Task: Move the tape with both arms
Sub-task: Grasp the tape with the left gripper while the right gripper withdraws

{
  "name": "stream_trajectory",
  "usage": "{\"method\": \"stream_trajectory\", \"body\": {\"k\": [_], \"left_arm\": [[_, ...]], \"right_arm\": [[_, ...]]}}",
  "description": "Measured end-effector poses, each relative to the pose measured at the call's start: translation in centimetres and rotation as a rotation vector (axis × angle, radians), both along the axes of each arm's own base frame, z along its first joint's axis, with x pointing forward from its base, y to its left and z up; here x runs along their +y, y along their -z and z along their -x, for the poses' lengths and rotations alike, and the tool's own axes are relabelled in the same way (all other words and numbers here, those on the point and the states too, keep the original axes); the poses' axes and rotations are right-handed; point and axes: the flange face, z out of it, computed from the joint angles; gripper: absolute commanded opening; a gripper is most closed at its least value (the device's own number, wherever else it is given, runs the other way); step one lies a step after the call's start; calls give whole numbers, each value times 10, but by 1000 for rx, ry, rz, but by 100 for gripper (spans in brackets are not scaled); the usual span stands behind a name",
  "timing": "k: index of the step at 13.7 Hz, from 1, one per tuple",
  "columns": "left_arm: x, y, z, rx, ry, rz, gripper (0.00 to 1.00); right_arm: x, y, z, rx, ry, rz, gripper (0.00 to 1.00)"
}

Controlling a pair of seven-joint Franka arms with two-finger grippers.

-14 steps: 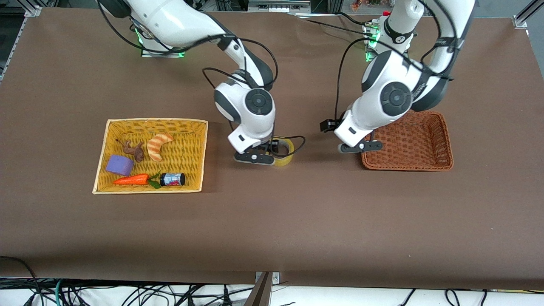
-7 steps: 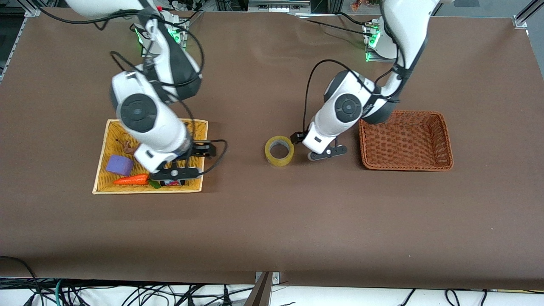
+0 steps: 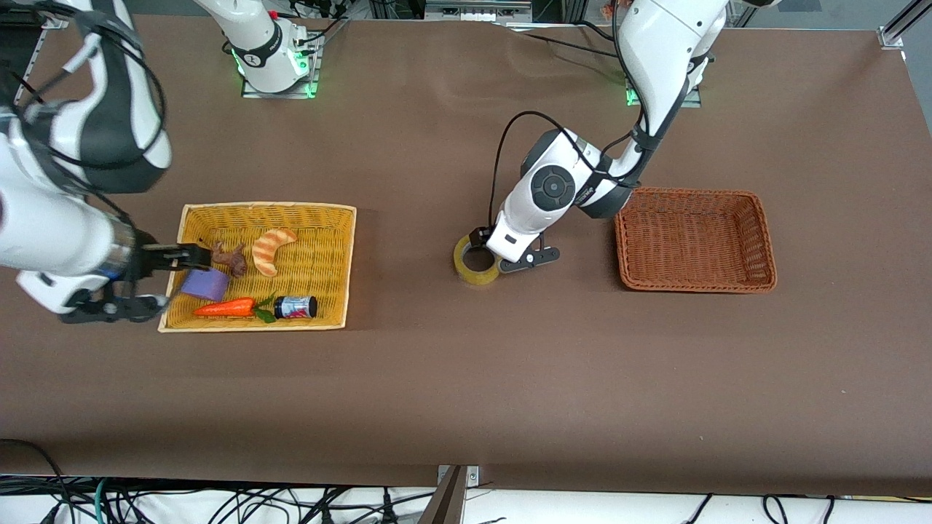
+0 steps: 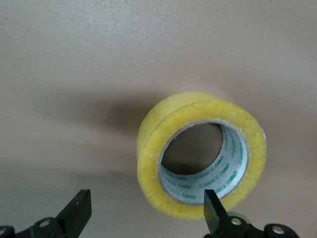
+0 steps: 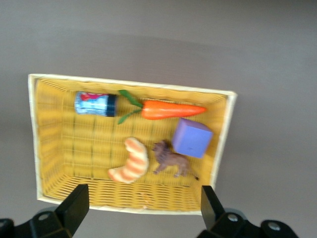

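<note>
I see the tape (image 3: 477, 260) lying flat on the table (image 3: 466, 378), hole up, between the yellow basket (image 3: 342, 262) and the brown basket (image 3: 695, 280), about midway. My left gripper (image 3: 518, 256) hangs just over the tape, on the side toward the brown basket. Its fingers (image 4: 214, 214) are spread wide; in the left wrist view one sits over the tape's rim and the other over bare table, nothing pinched between them.

My right gripper (image 3: 120, 287) is up over the table just beside the yellow basket, at the edge away from the tape. Its fingers (image 5: 75, 207) are spread too and hold nothing. In the yellow basket I see a croissant (image 3: 271, 249), a purple block (image 3: 204, 284), a carrot (image 3: 226, 308), a small jar (image 3: 295, 307) and a brown animal figure (image 3: 231, 258).
</note>
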Motion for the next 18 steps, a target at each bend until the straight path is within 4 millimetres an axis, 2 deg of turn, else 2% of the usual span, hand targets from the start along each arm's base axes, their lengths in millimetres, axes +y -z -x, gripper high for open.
{"method": "stream_trajectory", "body": {"k": [2,3,5,6,7,9,11,13,15,16,18], "left_arm": [[5,6,-11,-7,-16,-3,88],[6,8,-14,-14,-22,0,74],[1,15,-12,-23,-20,5,28],[-2,18,-9,-23,-15,5,11],[-4,20,-7,-23,-11,5,0],[-5,22,-6,-21,-8,3,0],[-3,19,-8,-26,-7,3,0],[8,3,-14,-8,34,-10,0],[47,-44,-31,16,110,-19,0],[80,-74,-41,17,168,-16,0],[165,-120,-51,-9,286,2,0]], "right_arm": [[-22,-13,3,-14,25,14,100],[-32,-17,4,-18,29,14,100],[-51,-29,7,-34,45,-5,100],[-59,-39,10,-48,55,-7,100],[-66,-50,15,-62,63,-5,100],[-80,-73,33,-82,76,23,100],[-99,-94,61,-90,104,28,100],[-119,-112,86,-107,126,5,100],[-112,-123,102,-119,113,-17,100],[-103,-124,106,-118,99,-20,100],[-91,-119,110,-105,79,-23,100]]}}
